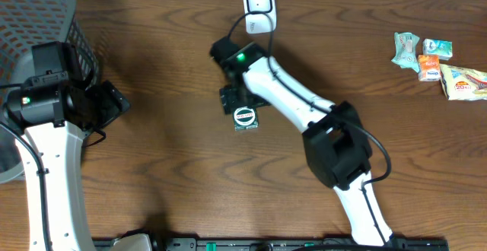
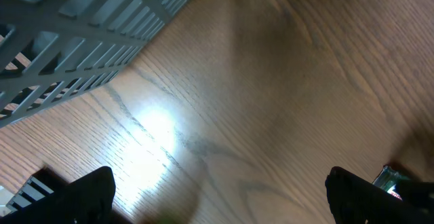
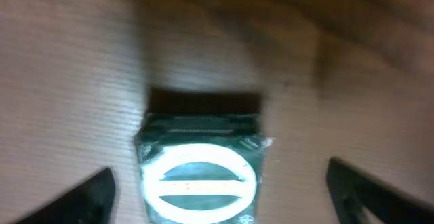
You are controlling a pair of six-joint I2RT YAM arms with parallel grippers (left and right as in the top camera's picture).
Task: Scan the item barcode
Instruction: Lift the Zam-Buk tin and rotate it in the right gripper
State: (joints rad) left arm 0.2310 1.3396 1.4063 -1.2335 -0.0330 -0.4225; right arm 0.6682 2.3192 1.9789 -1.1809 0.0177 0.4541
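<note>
Green packet (image 3: pixel 200 173) sits within spread right pincer (image 3: pixel 218 191), gaps both sides.

The packet (image 1: pixel 245 119) is dark green with a white ringed logo, the table (image 1: pixel 167 167) brown wood grain, the basket (image 1: pixel 46 7) grey lattice, the scanner (image 1: pixel 259 7) white.

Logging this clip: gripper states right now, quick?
Left gripper: open, empty.
Right gripper: open, astride the packet, not touching it.
</note>
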